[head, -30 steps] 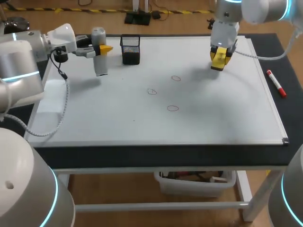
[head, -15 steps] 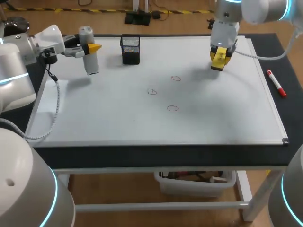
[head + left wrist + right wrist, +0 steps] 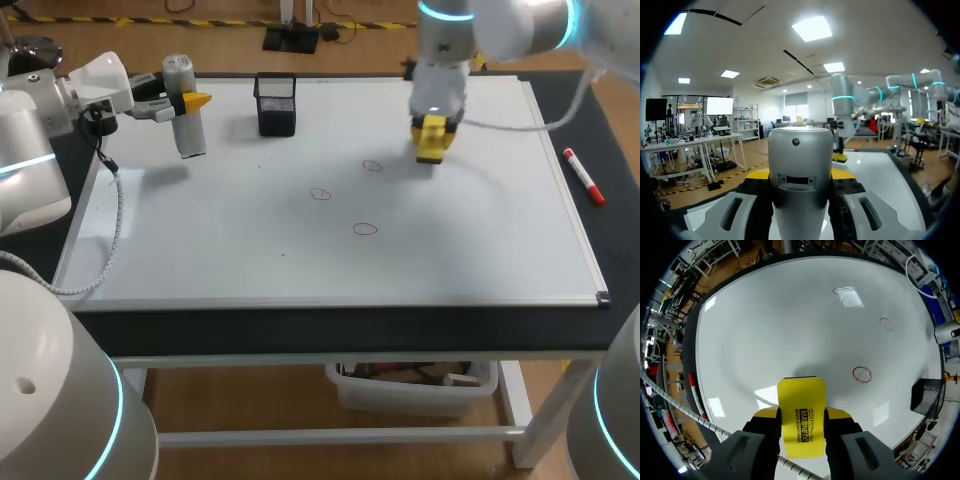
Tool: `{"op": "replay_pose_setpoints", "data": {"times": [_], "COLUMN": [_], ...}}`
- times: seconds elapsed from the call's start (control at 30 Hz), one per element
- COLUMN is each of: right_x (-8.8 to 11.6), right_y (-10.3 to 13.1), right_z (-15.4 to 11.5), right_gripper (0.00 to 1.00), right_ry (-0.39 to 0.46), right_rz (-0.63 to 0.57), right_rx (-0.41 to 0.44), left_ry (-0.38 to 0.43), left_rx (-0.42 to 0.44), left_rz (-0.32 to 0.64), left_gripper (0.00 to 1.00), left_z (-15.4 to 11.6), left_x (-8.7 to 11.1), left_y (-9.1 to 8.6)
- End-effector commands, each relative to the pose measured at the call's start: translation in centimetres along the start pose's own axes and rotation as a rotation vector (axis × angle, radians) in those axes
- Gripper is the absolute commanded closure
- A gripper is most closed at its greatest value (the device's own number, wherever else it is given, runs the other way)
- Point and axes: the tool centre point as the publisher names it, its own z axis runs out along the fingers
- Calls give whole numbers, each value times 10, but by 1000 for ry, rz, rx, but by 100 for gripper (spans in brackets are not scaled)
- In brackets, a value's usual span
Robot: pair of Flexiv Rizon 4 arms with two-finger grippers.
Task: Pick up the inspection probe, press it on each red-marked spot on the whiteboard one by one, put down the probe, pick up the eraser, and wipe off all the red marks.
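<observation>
Eraser (image 3: 801, 395), held in right gripper (image 3: 801, 415) over whiteboard (image 3: 480, 240)
Fingers closed on eraser's two sides, its long axis pointing ahead. The nearest red mark (image 3: 861, 373) is beside the eraser, toward the left arm's side (two more beyond). Probe (image 3: 800, 170) clamped in left gripper (image 3: 185, 100), well apart.

At the upper left of the frame, the left gripper (image 3: 184, 101) grips the probe (image 3: 189, 137) over the whiteboard (image 3: 300, 270). The black mesh cup (image 3: 276, 104) stands just to its right, narrowing that gap. At upper middle, the right gripper (image 3: 431, 128) clamps the eraser (image 3: 431, 146), with bare board between it and the red marks (image 3: 365, 229). A red marker (image 3: 582, 176) lies off the board's right edge.
</observation>
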Motion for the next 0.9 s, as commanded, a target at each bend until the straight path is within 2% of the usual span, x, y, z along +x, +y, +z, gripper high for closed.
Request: {"op": "replay_pose_setpoints", "data": {"times": [0.03, 0.27, 0.67, 0.9], "right_x": [-31, -77, -144, -173], "right_y": [27, 71, 127, 142], "right_z": [3, -3, 2, 7], "right_gripper": [100, 100, 100, 100], "right_ry": [44, 36, 9, -17], "right_rz": [-47, -178, -367, -422], "right_rx": [36, 70, 46, 18], "left_ry": [2, 2, 2, 2], "left_rx": [3, 3, 3, 3], "left_rz": [2, 2, 2, 2], "left_gripper": [100, 100, 100, 100], "left_z": [0, 0, 0, 0], "left_x": [0, 0, 0, 0], "left_y": [0, 0, 0, 0]}}
